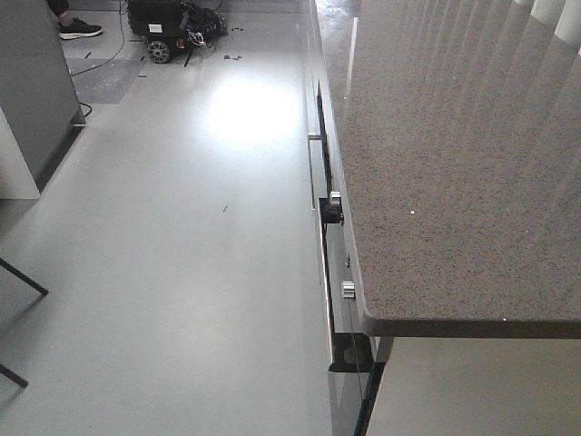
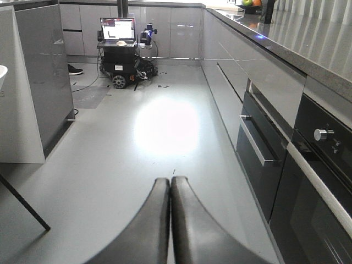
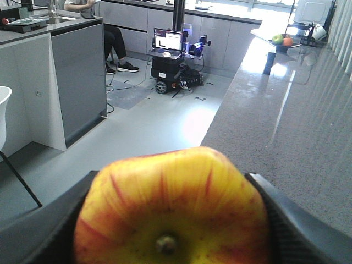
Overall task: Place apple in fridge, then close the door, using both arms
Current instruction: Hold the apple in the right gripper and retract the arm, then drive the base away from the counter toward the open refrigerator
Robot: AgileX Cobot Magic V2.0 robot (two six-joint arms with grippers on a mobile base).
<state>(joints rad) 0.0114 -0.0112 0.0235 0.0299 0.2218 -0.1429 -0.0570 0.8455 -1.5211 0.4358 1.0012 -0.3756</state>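
- Apple (image 3: 170, 206) sits in the R gripper (image 3: 171, 190), wedged btwn its two dark fingers (image 3: 291, 225). They press its left & right flanks, jaws spread about apple-wide, nothing else in them.
- Stem end faces back at the wrist cam, so the stem axis runs roughly along the gripper's reach, w/ the fingers across it. Looks a firm hold to me, tho the apple's far side is hidden.
- L gripper (image 2: 169, 184) is pinched tight, tips touching, nothing btwn them. It hangs at about counter height, pointing down the aisle.
- Fridge & door: I can't pick out either for sure in any view.
- Ahead of both wrists is open aisle, w/ a laptop cart (image 2: 118, 49) at the far end. The counter (image 3: 286, 126) runs along the right, w/ an oven (image 2: 322, 181) under it.
- So the relation that matters: the fridge doesn't show ahead of the apple hand. Which way it lies, & which arm is nearer, can't tell from here.
- My guess: the robot has to turn or drive before any reach. R arm takes the apple in, and L arm, being free, gets the door.
- Risk, I'd say: the counter is close on the right, so a swing that way could clip it.
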